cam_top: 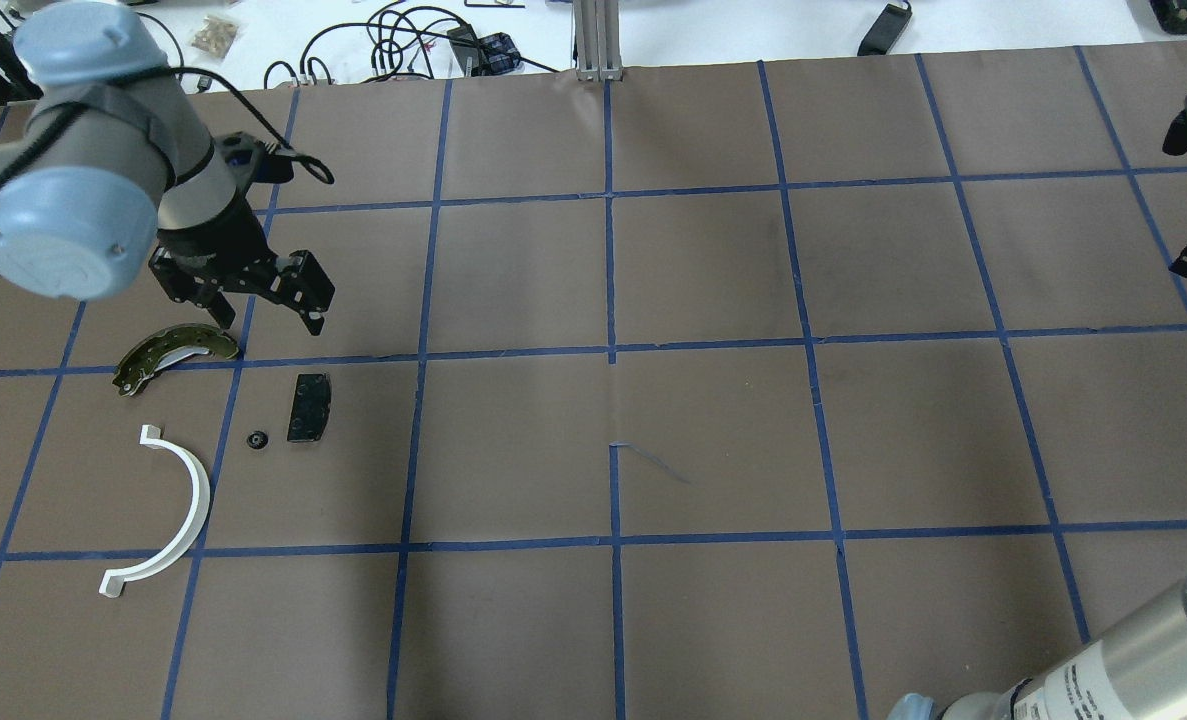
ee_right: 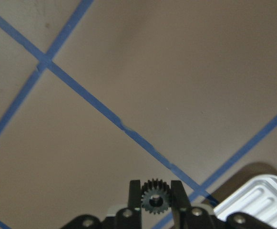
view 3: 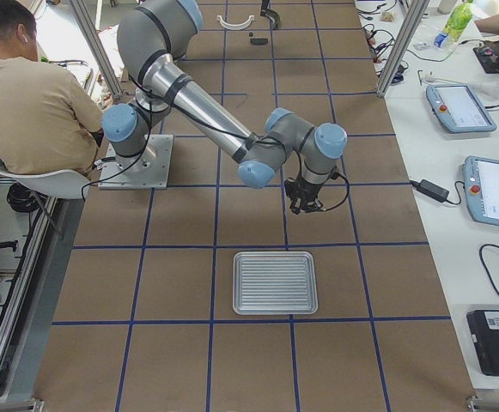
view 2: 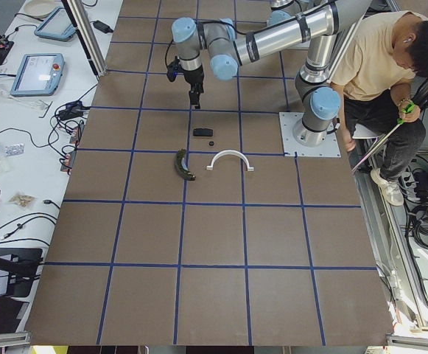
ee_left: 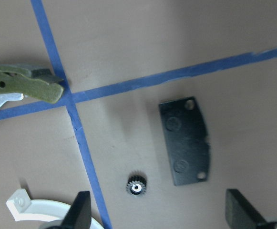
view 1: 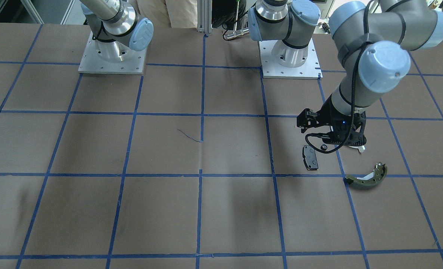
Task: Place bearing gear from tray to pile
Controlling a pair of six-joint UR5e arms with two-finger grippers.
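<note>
Distance is the main hazard. The bench [cam_top: 713,420] stretches wide between the right hand [ee_right: 156,182] and the pile [cam_top: 309,407], which lies well apart from it, directly beneath the left hand [ee_left: 158,200]. A long carry, or a pass between hands, gives more chance of a slip or of the two arms meeting above the pile. The tray [view 3: 275,281] sits near the right hand, lower and off to one side, and looks empty; a low swing could clip its rim.

Under the wide-spread, empty left hand lie the white half-ring [cam_top: 196,495], the olive brake shoe [cam_top: 178,350] and the black pad [ee_left: 186,140]. A release from too high could bounce off any of them and roll away. The bearing gear [ee_right: 155,196] is pinched by its toothed edge between the right hand's fingers [ee_right: 135,191]. That is a slight hold on a round part, so it may pivot or pop out. A second small gear [ee_left: 137,185] already rests below the left hand, just beside the pad.

Most of the right arm is cut off in the overhead view. The front-facing view shows neither the right hand nor the tray, and there the left hand covers nearly all of the half-ring. How deeply the fingers seat on the held gear cannot be told.
</note>
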